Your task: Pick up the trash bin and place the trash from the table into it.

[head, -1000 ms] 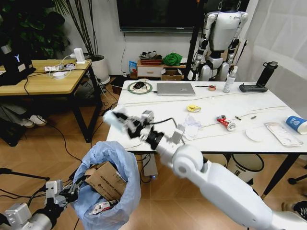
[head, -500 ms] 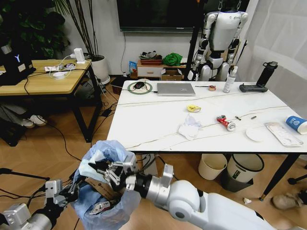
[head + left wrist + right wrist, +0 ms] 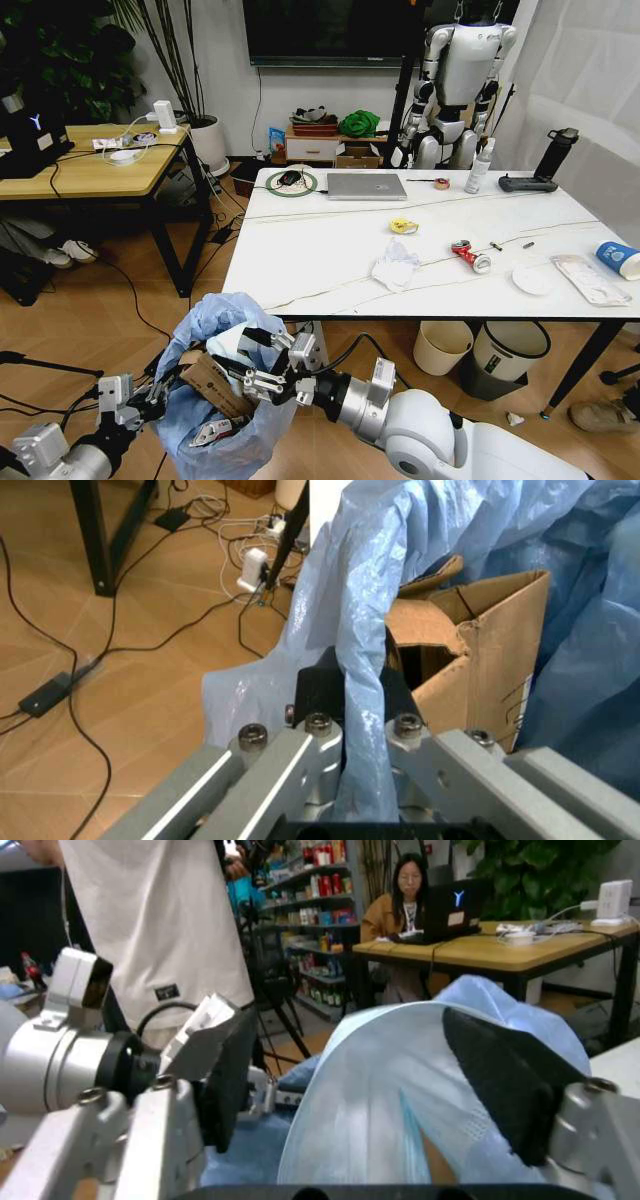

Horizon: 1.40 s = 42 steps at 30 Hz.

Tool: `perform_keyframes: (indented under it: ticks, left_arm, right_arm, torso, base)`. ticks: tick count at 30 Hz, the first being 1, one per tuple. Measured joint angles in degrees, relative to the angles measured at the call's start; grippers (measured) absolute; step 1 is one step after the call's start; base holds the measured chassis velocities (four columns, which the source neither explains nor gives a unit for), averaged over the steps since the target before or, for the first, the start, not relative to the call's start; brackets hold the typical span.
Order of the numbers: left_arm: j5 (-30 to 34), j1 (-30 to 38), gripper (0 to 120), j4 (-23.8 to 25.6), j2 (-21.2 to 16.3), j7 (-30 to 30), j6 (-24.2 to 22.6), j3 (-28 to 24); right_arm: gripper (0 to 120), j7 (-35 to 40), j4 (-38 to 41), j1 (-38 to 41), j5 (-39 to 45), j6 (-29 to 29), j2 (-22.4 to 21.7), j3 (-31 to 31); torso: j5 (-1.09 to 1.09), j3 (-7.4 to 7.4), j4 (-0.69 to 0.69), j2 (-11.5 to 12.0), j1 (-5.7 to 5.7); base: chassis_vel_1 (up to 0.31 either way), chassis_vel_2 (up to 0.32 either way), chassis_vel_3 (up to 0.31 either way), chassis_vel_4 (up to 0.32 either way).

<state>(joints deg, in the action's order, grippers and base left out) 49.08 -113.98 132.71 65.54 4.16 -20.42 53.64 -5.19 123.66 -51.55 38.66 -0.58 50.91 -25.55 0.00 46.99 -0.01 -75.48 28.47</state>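
Observation:
The trash bin (image 3: 215, 430), lined with crinkled light-blue plastic, hangs at the lower left of the head view. My left gripper (image 3: 150, 395) is shut on its rim, and the liner (image 3: 365, 607) runs between the fingers. A brown cardboard piece (image 3: 215, 385) sticks up inside. My right gripper (image 3: 250, 362) sits over the bin's mouth, open, with a pale blue mask (image 3: 400, 1102) lying loose between its pads. On the marble table (image 3: 320, 250) lie a crumpled tissue (image 3: 395, 268), a yellow roll (image 3: 403, 226), a red-white can (image 3: 470, 256), a wrapper (image 3: 590, 278) and a blue cup (image 3: 620, 259).
A laptop (image 3: 367, 186) lies at the table's far side. A cream bin (image 3: 443, 347) and a grey bin (image 3: 510, 355) stand under the table. A wooden desk (image 3: 90, 165) stands to the left, with cables (image 3: 60, 690) across the floor.
My right arm swung from the table's near edge down to the bin, carrying the mask. It now sits lower over the bin's mouth with its fingers apart. The left arm held still.

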Motion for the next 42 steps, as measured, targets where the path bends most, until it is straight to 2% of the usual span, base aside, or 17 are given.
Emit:
perform_keyframes:
  ticks: [5, 7, 12, 14, 17, 18, 19, 22, 25, 27, 31, 34, 40, 42]
  left_arm:
    - [0.26, 0.36, 0, -0.16, -0.37, -0.03, -0.07, -0.09]
    - [0.35, 0.45, 0, -0.19, -0.45, -0.04, -0.10, -0.10]
    - [0.56, 0.60, 0, -0.57, -0.64, -0.08, -0.17, -0.27]
    - [0.56, 0.76, 0, -0.96, -0.69, -0.09, -0.18, -0.41]
    - [0.59, 1.14, 0, -1.34, -0.78, -0.10, -0.21, -0.80]
    - [0.59, 1.14, 0, -1.34, -0.78, -0.10, -0.21, -0.80]
    - [0.62, 1.21, 0, -1.39, -0.82, -0.10, -0.22, -0.86]
    - [0.90, 1.68, 0, -1.79, -1.06, -0.10, -0.25, -0.89]
    - [1.04, 1.77, 0, -1.93, -1.28, -0.09, -0.25, -0.87]
    - [1.16, 1.87, 0, -2.00, -1.74, -0.01, -0.25, -0.77]
    - [1.38, 2.02, 0, -1.98, -1.98, 0.09, -0.25, -0.66]
    - [1.38, 2.00, 0, -1.94, -2.05, 0.11, -0.25, -0.65]
    - [1.62, 1.55, 0, -1.41, -2.44, 0.39, -0.16, -0.18]
    - [1.68, 1.54, 0, -1.40, -2.49, 0.40, -0.14, -0.15]
  right_arm:
    - [93, 0.09, -0.86, -1.21, -3.20, 0.04, -1.05, 1.23]
    - [98, 0.09, -0.95, -1.40, -3.52, 0.15, -1.29, 1.56]
    - [100, 0.72, -1.07, -2.46, -3.62, 0.24, -1.05, 5.49]
    - [100, 2.13, -1.07, -2.77, -2.53, -1.26, -0.12, 9.34]
    - [100, 7.19, -0.93, -3.31, 2.86, -9.67, 1.23, 19.80]
    - [100, 7.19, -0.93, -3.31, 2.86, -9.67, 1.23, 19.80]
    - [100, 8.56, -1.27, -3.46, 3.80, -11.44, 1.49, 22.30]
    - [100, 12.99, -5.81, -4.18, 4.57, -15.90, 2.25, 32.40]
    - [100, 13.78, -9.21, -4.32, 3.50, -16.57, 2.64, 35.83]
    - [100, 14.03, -15.19, -4.07, 2.09, -15.54, 3.63, 39.47]
    - [100, 12.02, -23.39, -1.63, 1.69, -13.46, 5.58, 41.17]
    - [100, 10.44, -25.40, -0.82, 1.24, -13.41, 6.08, 41.34]
    - [100, 0.69, -37.74, 4.35, 0.67, -11.87, 9.68, 40.12]
    - [100, -0.62, -39.03, 4.90, 0.59, -11.39, 10.01, 39.62]
  torso:
    - [0.00, 0.00, 0.01, 0.01, 0.00]
    - [0.00, 0.00, 0.00, 0.01, 0.00]
    - [0.00, 0.00, 0.00, 0.01, 0.00]
    - [0.01, 0.00, 0.01, 0.01, 0.00]
    - [-0.01, 0.00, 0.01, 0.01, 0.00]
    - [-0.01, 0.00, 0.01, 0.01, 0.00]
    - [0.00, 0.00, 0.01, 0.01, 0.00]
    - [0.00, 0.00, 0.00, 0.01, 0.00]
    - [0.00, 0.00, 0.00, 0.01, 0.00]
    - [0.02, 0.01, -0.02, 0.01, 0.00]
    - [0.00, 0.01, 0.00, 0.01, 0.00]
    - [0.01, 0.01, 0.00, 0.01, 0.00]
    - [0.01, 0.01, 0.01, 0.01, 0.00]
    - [0.01, 0.01, 0.01, 0.01, 0.00]
  base:
    - [0.000, 0.000, 0.000, 0.000]
    - [0.000, 0.000, 0.000, 0.000]
    - [0.000, 0.000, 0.000, 0.000]
    - [0.000, 0.000, 0.000, 0.000]
    - [0.000, 0.000, 0.000, 0.000]
    - [0.000, 0.000, 0.000, 0.000]
    - [0.000, 0.000, 0.000, 0.000]
    - [0.000, 0.000, 0.000, 0.000]
    - [0.000, 0.000, 0.000, 0.000]
    - [0.000, 0.000, 0.000, 0.000]
    - [0.000, 0.000, 0.000, 0.000]
    - [0.000, 0.000, 0.000, 0.000]
    - [0.000, 0.000, 0.000, 0.000]
    - [0.000, 0.000, 0.000, 0.000]
